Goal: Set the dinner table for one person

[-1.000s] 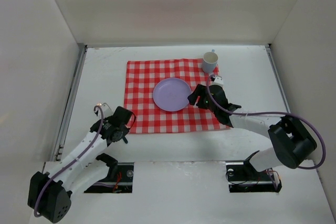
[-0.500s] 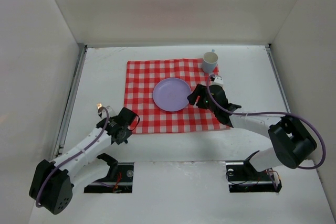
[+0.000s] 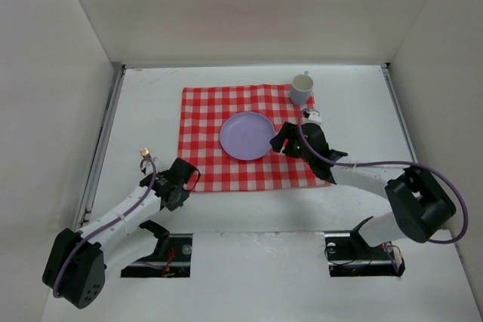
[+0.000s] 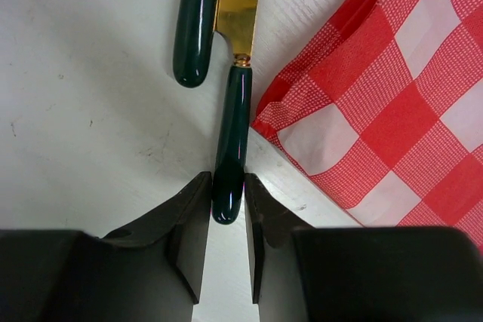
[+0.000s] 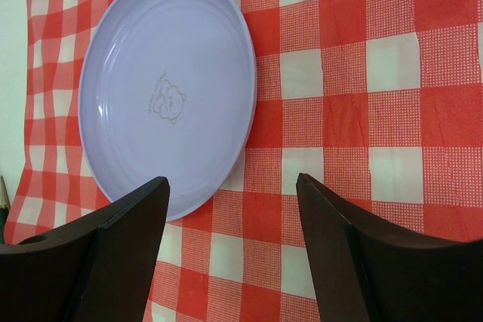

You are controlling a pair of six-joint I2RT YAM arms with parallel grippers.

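Overhead, white dinner table [image 3: 143, 103], apparently plain walls [image 3: 226, 13]

Red-and-white checked cloth [image 3: 204, 111], spread flat. Lilac plate [image 3: 247, 135] near its middle, faint bear print at centre. Pale blue mug [image 3: 301, 88] upright on the far right corner. Just off the near left corner, a dark green cutlery handle [image 4: 232, 126] joined to a gold blade [image 4: 240, 5], a second green handle [image 4: 195, 20] alongside.

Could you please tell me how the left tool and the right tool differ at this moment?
The left tool is shut on a green-handled utensil; the right tool is open and holds nothing. The left tool is over bare dinner table beside a corner of the checked cloth; the right tool is over that cloth at the edge of the plate. Both have dark fingers.
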